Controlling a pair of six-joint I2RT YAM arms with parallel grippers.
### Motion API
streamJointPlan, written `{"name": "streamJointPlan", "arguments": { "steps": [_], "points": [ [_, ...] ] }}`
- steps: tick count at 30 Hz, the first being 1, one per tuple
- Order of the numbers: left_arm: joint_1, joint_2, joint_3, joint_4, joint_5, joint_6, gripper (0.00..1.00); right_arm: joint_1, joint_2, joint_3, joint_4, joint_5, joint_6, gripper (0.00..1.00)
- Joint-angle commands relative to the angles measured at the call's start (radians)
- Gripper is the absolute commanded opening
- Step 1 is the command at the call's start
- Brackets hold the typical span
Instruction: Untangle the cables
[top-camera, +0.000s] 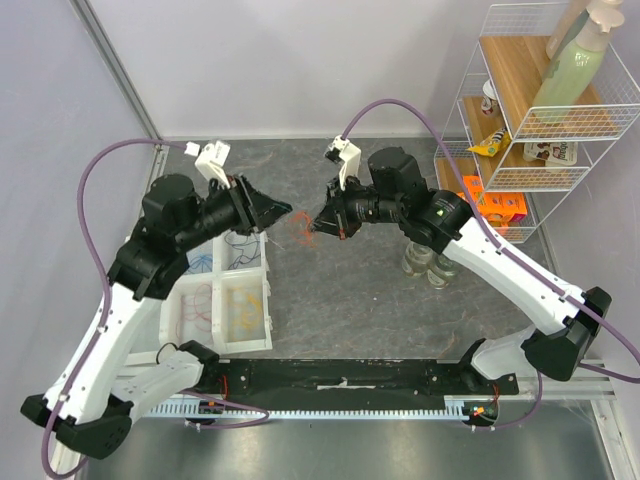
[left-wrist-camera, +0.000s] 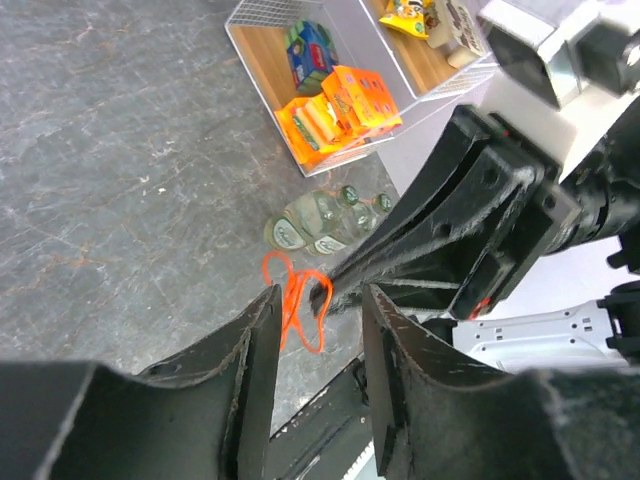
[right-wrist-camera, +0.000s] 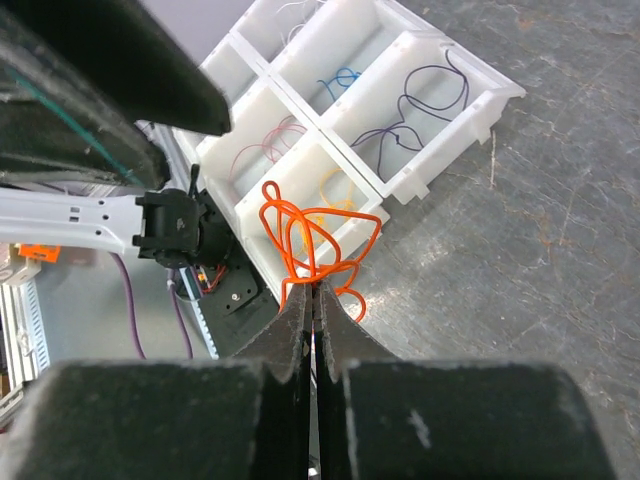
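Note:
A tangle of orange cable loops (top-camera: 300, 232) hangs in the air between the two arms. My right gripper (right-wrist-camera: 313, 290) is shut on it, and the loops (right-wrist-camera: 320, 235) fan out just past the pinched tips. Facing it from the left, my left gripper (left-wrist-camera: 322, 295) stands open with nothing between its fingers; the orange loops (left-wrist-camera: 298, 300) dangle just beyond its left fingertip (left-wrist-camera: 268, 300). Other cables lie sorted in a white tray (right-wrist-camera: 480, 110): blue (right-wrist-camera: 340, 78), dark purple (right-wrist-camera: 420, 110) and yellow (right-wrist-camera: 335, 195).
The white compartment tray (top-camera: 268, 300) sits under the left arm. A few glass jars (top-camera: 430, 262) stand under the right arm. At the back right is a wire shelf (top-camera: 540, 110) holding an orange box (top-camera: 495, 200), snacks and a bottle.

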Motion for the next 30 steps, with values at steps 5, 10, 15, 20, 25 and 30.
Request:
{"name": "streamJointPlan", "arguments": {
  "steps": [5, 10, 15, 20, 25, 30],
  "points": [
    [0.051, 0.203, 0.128, -0.078, 0.335, -0.064, 0.49, -0.004, -0.044, -0.015, 0.052, -0.074, -0.008, 0.0],
    [0.051, 0.208, 0.088, -0.059, 0.393, -0.082, 0.51, -0.004, -0.049, -0.018, 0.054, -0.072, -0.008, 0.0],
    [0.049, 0.197, 0.065, -0.064, 0.391, -0.079, 0.42, -0.004, -0.049, -0.02, 0.057, -0.074, -0.007, 0.0],
    [0.051, 0.196, 0.057, -0.064, 0.368, -0.082, 0.38, -0.004, -0.046, -0.023, 0.057, -0.082, -0.008, 0.0],
    [0.051, 0.205, 0.056, -0.06, 0.35, -0.087, 0.44, -0.004, -0.047, -0.023, 0.054, -0.094, -0.007, 0.0],
    [0.051, 0.199, 0.06, -0.065, 0.296, -0.093, 0.44, -0.004, -0.05, -0.027, 0.054, -0.097, -0.005, 0.0]
  ]
}}
